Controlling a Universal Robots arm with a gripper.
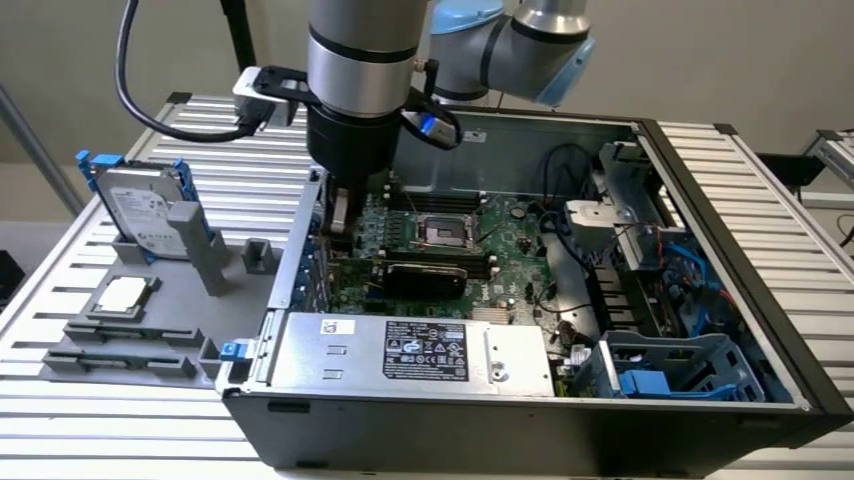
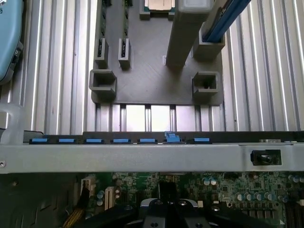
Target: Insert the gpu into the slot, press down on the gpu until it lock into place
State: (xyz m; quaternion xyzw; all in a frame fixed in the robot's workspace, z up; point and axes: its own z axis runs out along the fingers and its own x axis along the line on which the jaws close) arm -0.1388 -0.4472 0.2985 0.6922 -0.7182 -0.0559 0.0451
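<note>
I see the gpu (image 1: 423, 272) as a flat black card with a glossy rounded shroud, lying lengthwise across the green board inside the open case, just below the square silver socket. It sits level (its long edge running toward the exterior view's right), and I cannot make out the slot beneath it.

One open computer case (image 1: 534, 400) is seen, with one gpu (image 1: 424, 275) on the motherboard. One hard drive (image 1: 140, 215) and one processor chip (image 1: 123, 295) are counted on the grey holder (image 1: 147, 340). Seven blue clips (image 2: 121, 140) are lined along the case edge.
</note>
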